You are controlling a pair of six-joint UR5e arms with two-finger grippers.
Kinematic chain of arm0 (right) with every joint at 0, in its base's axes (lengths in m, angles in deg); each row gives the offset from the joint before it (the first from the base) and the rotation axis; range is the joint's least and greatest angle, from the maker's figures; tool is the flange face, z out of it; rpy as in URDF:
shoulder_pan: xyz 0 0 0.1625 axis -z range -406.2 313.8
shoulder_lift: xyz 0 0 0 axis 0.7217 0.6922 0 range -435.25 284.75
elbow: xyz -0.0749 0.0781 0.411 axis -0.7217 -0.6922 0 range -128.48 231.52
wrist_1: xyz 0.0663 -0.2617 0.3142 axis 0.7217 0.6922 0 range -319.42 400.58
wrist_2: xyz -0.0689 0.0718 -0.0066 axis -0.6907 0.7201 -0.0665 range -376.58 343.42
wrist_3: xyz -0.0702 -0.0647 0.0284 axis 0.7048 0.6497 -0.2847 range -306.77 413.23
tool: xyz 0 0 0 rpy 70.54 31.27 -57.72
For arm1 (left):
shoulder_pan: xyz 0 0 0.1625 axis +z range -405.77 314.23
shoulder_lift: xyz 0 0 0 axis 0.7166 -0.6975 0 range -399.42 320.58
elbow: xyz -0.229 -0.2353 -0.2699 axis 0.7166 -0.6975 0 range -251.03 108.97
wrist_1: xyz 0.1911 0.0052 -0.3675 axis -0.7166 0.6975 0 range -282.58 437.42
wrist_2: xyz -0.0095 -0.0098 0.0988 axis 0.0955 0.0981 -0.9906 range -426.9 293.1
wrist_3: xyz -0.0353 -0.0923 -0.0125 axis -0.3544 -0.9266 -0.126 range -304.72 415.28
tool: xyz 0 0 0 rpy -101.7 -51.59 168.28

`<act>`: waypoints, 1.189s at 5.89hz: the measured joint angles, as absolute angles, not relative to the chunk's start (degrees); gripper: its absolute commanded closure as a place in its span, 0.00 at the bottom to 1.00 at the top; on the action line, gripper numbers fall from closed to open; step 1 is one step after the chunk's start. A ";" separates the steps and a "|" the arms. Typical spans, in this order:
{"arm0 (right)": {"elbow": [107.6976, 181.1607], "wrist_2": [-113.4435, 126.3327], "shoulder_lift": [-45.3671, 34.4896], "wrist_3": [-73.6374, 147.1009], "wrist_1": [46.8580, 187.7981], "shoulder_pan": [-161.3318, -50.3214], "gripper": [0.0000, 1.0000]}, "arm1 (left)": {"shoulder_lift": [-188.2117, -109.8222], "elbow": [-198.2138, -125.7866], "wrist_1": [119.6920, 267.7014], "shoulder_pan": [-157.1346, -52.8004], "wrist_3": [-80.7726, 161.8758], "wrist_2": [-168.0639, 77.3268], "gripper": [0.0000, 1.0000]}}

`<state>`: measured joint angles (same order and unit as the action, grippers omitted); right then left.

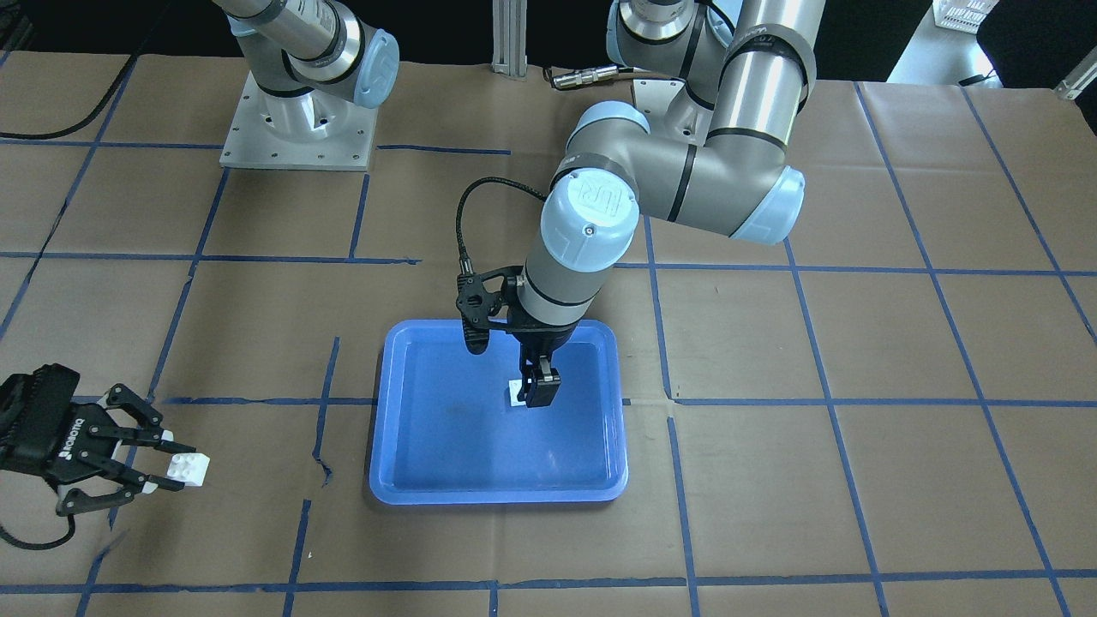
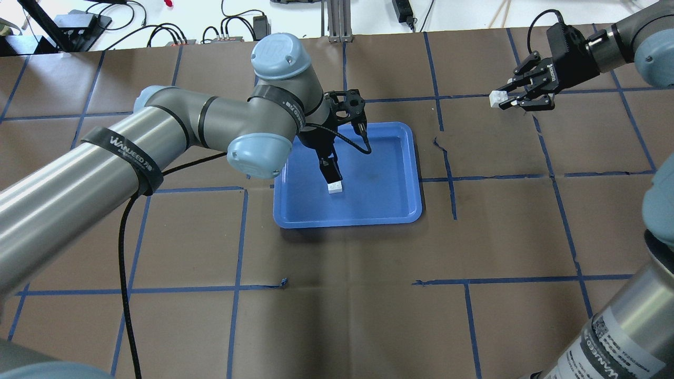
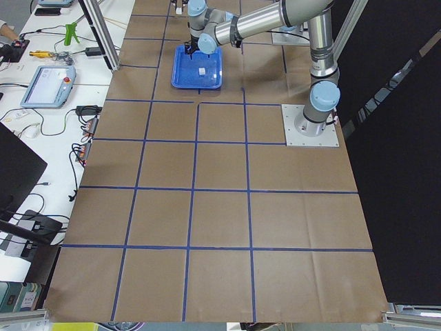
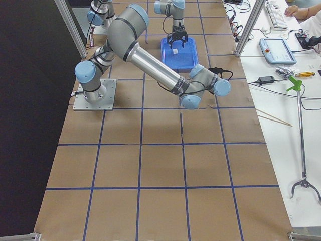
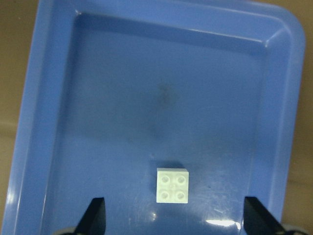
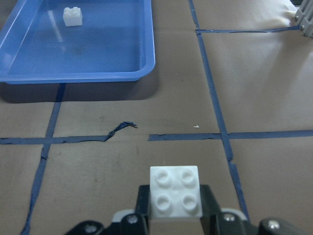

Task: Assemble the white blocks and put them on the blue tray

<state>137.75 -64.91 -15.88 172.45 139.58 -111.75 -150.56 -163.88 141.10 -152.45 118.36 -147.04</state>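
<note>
One white block (image 2: pixel 335 187) lies studs up on the floor of the blue tray (image 2: pixel 347 221). It also shows in the left wrist view (image 5: pixel 172 185) and the front view (image 1: pixel 515 392). My left gripper (image 2: pixel 330 171) hangs just above it, pointing down. Its fingers (image 5: pixel 96 213) stand wide apart on either side of the block and do not touch it. My right gripper (image 2: pixel 503 99) is shut on the second white block (image 2: pixel 495 98), off to the tray's right, over the brown paper. That block shows close up in the right wrist view (image 6: pixel 175 192) and the front view (image 1: pixel 190 468).
Brown paper with a grid of blue tape covers the table. The right arm's base plate (image 1: pixel 296 128) and an aluminium post (image 1: pixel 512 38) stand at the robot's edge. A black cable (image 2: pixel 126 247) hangs from the left arm. A torn tape end (image 6: pixel 120 129) lies between the right gripper and the tray.
</note>
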 measured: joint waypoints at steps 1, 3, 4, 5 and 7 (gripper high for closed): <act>143.31 -63.89 -12.76 169.44 144.21 -113.90 0.69 | -145.76 -161.21 149.10 -152.16 117.59 -147.68 0.00; 153.35 -63.46 -9.08 159.70 158.93 -120.58 0.69 | -136.62 -160.93 156.34 -149.95 113.86 -150.12 0.00; 157.54 -63.44 -8.44 154.34 167.21 -125.06 0.69 | -134.39 -160.91 157.77 -149.36 108.23 -152.78 0.00; 160.09 -63.45 -8.47 150.45 173.02 -129.73 0.69 | -133.09 -160.74 158.38 -149.16 99.42 -155.36 0.00; 161.98 -63.62 -9.35 143.25 181.52 -136.57 0.69 | -129.73 -161.35 158.54 -145.71 80.97 -156.87 0.00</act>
